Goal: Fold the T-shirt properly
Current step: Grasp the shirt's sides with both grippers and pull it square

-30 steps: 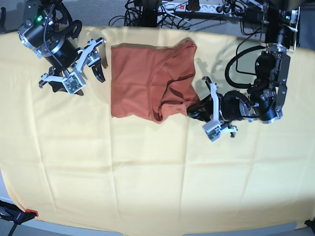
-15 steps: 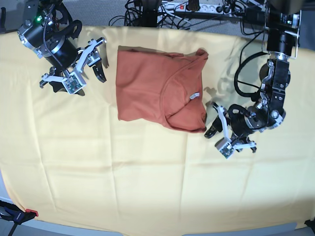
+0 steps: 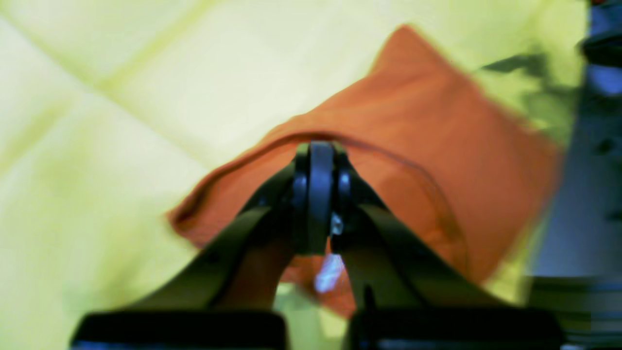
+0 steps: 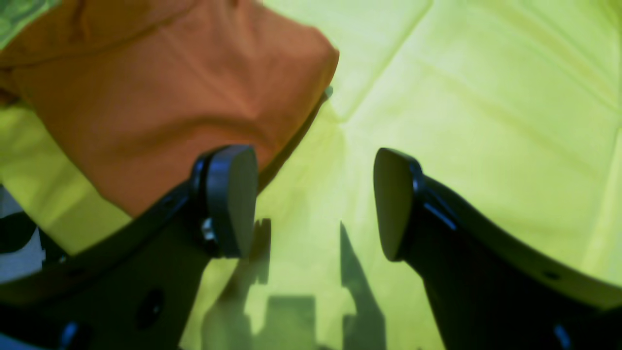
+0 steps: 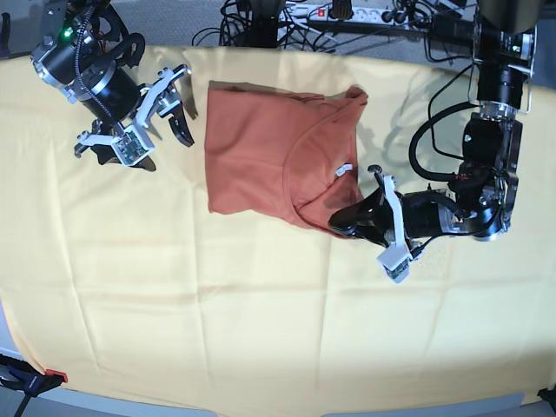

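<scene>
Left pincer (image 5: 340, 223) shut above T-shirt (image 5: 261, 152)

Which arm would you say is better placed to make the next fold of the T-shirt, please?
Probably the left: the left gripper is shut above the T-shirt's near corner, while the right gripper hangs open beside it.

Base camera looks straight down over the T-shirt (image 5: 269, 148); both wrist cameras view it close, from opposite sides.
</scene>
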Tool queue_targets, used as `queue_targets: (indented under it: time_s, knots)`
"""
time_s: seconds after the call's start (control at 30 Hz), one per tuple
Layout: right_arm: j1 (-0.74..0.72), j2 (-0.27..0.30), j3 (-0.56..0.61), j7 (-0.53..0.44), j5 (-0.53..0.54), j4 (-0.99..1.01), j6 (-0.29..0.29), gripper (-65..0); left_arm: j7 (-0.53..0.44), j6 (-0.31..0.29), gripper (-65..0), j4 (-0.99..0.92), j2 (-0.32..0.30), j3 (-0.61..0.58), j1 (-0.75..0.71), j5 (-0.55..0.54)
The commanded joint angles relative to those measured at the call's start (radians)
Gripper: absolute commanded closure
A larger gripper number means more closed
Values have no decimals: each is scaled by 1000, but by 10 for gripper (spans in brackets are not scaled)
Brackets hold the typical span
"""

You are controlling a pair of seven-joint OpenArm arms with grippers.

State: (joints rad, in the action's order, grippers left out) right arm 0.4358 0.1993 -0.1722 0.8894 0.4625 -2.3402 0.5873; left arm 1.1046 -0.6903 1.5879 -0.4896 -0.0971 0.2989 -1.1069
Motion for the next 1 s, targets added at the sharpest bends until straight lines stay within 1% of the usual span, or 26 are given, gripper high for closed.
queue_targets:
  time_s: [0.0, 0.03, 0.07, 0.1, 0.13, 0.17, 0.2, 0.37, 0.43, 0.53, 0.63, 0.77, 0.8, 0.87, 0.97]
  knots:
    - [-5, 10, -5, -44, 13, -16, 0, -388, 15, -8, 0, 15, -9, 8, 23, -79]
    - [-8, 16, -4, -64, 13, -16, 5, -369, 56, -8, 0, 15, -9, 8, 19, -153]
    - [-14, 20, -4, -79, 15, -16, 13, -324, 95, -8, 0, 15, -9, 8, 16, -226]
    - [-24, 21, -4, -83, 28, -16, 24, -259, 135, -8, 0, 16, -9, 8, 11, -292]
    - [-39, 24, -4, -82, 48, -16, 33, -178, 179, -8, 0, 15, -9, 8, 8, -349]
    - [-55, 26, -3, -82, 65, -16, 45, -82, 214, -8, 0, 16, -9, 8, 2, -377]
    - [-68, 26, -3, -85, 69, -16, 58, 0, 242, -8, 0, 15, -9, 8, -7, -377]
    - [-147, 37, 6, -87, 115, -3, 87, 0, 262, -8, 0, 31, -9, 6, -93, -377]
    - [-196, 42, 34, -87, 115, 73, 87, 0, 267, -8, 0, 51, -9, 6, -125, -377]
    - [-278, 63, 108, -85, 114, 212, 90, 0, 266, -8, 0, 118, -9, 6, -170, -377]
    - [-365, 73, 198, -78, 108, 335, 111, 0, 267, -8, 0, 203, -9, 6, -217, -377]
    - [-466, 79, 291, -59, 106, 446, 111, 0, 266, -8, 0, 299, -9, 6, -284, -332]
    - [-491, 85, 314, -59, 106, 472, 111, 0, 264, -8, 0, 315, -9, 6, -300, -317]
    - [-541, 87, 355, -59, 80, 528, 111, 0, 248, -8, 0, 333, -9, 0, -330, -253]
    - [-617, 101, 421, -60, 76, 619, 111, 0, 179, -8, 0, 341, -9, -35, -361, -118]
